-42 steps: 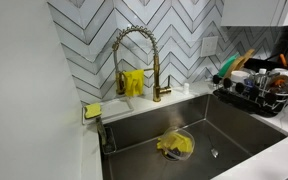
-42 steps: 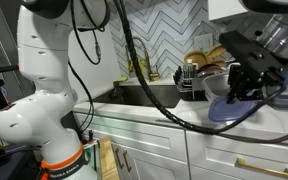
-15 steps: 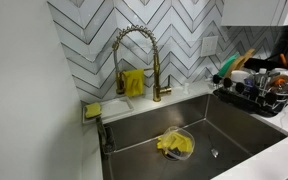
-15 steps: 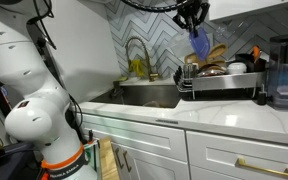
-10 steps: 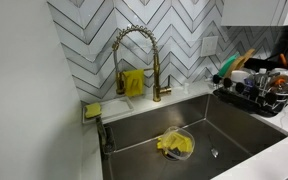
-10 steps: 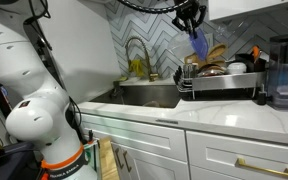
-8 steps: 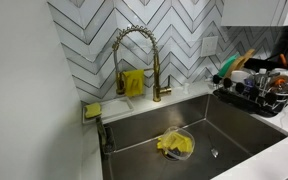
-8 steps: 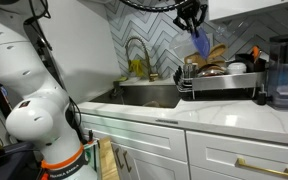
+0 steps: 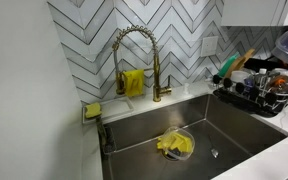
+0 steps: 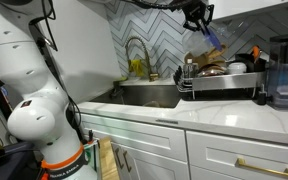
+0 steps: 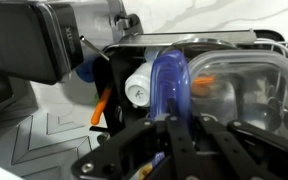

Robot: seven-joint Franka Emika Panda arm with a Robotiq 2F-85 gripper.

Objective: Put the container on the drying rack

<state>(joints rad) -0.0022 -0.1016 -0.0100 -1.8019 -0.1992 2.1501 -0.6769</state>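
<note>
Arm stretched high, gripper (image 10: 200, 20) angled down above drying rack (image 10: 222, 86), clamped on blue container (image 10: 212, 38); container tilted.

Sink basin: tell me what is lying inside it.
The sink basin holds a clear bowl with a crumpled yellow cloth in it, beside a spoon. The cloth covers much of the bowl's bottom, with a dark item showing beside it.

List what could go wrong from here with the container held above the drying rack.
1. The drying rack is already crowded, so the blue container could land on the other dishes and tip.
2. The hand appears to pinch only its rim, so it might slip or swing while being lowered.
</note>
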